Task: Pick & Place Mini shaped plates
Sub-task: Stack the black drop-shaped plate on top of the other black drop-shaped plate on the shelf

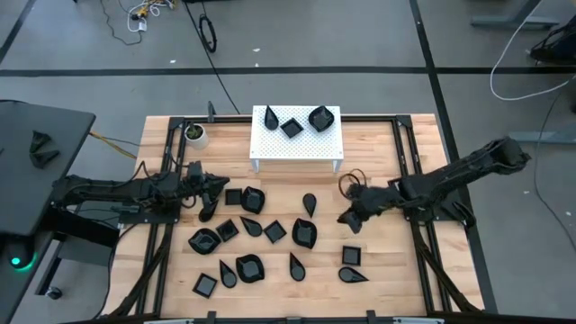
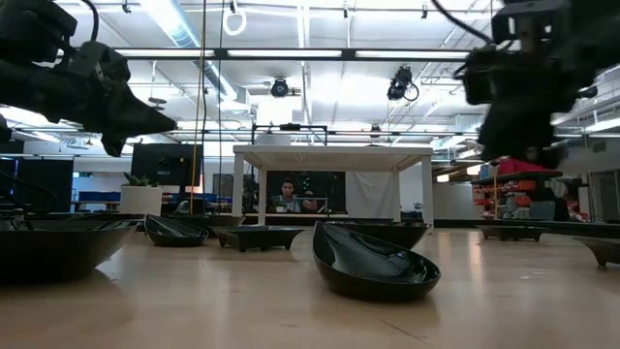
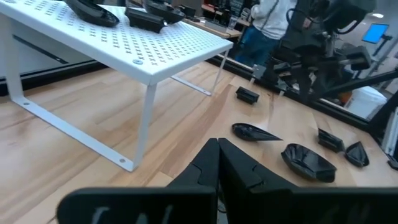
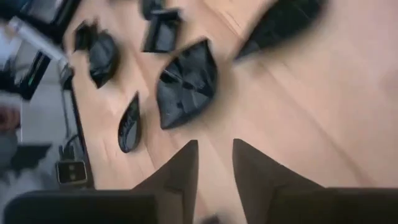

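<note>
Progress is judged early: beside the closed, empty left gripper [image 1: 209, 192], most mini shaped plates [image 1: 255, 236] are scattered on the wooden table [image 1: 387, 144]. Three plates are set on the white perforated stand [image 1: 297, 144]; further right, the right gripper [image 1: 349, 219] is held slightly parted, empty.

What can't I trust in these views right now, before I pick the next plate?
- High view: left claw too small and dark against the plates beside it; contact unclear.
- Right wrist view: plates blurred; shapes uncertain.
- Low view: rack top surface edge-on, so its plates are hidden.
- Left wrist view: rack plates cut off at the picture's edge.
</note>
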Robot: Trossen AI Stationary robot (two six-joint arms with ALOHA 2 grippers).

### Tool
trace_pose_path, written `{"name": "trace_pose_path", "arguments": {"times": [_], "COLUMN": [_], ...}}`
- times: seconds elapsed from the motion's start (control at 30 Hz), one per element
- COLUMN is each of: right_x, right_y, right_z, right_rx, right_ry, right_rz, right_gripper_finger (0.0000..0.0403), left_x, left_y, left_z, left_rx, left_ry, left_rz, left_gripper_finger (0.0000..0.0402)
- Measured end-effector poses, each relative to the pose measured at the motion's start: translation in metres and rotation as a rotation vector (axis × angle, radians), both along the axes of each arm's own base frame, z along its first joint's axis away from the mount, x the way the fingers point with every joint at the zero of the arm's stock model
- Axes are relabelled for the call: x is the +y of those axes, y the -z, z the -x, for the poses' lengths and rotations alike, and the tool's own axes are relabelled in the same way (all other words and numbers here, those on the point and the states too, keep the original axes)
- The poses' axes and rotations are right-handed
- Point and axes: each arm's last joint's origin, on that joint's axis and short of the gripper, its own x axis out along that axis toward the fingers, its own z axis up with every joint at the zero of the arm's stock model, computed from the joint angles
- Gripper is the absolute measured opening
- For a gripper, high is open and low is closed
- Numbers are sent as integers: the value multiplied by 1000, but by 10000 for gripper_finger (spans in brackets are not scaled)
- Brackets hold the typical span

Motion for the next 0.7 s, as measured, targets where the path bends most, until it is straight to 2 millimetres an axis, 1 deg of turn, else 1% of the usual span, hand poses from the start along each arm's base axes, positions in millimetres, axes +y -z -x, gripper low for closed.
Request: {"name": "trace_pose_path", "arguments": {"times": [0.1,0.17,0.23,0.3,0.4,0.47,0.53,0.63,0.7], "right_x": [-13,-21,-26,-26,-24,-25,-26,-26,-25], "right_y": [6,13,14,8,0,-2,1,13,24], "right_z": [-15,-25,-40,-62,-98,-120,-138,-155,-157], "right_rx": [-49,-1,31,11,-5,32,101,216,316], "right_ry": [-84,-92,-110,-150,-207,-219,-221,-253,-270], "right_rz": [54,54,54,87,134,151,153,165,162], "right_gripper_finger": [125,129,127,120,98,78,55,17,6], "left_x": [1,1,1,1,1,1,1,1,1], "left_y": [0,0,0,0,0,0,0,0,0], "left_z": [0,0,0,0,0,0,0,0,0], "left_rx": [0,0,-1,0,-3,-3,-3,-3,-3], "left_ry": [-20,-23,-24,-24,-31,-35,-35,-36,-35], "left_rz": [-3,-4,-3,-3,-5,-5,-5,-5,-5], "left_gripper_finger": [7,7,7,7,7,7,7,7,7]}}
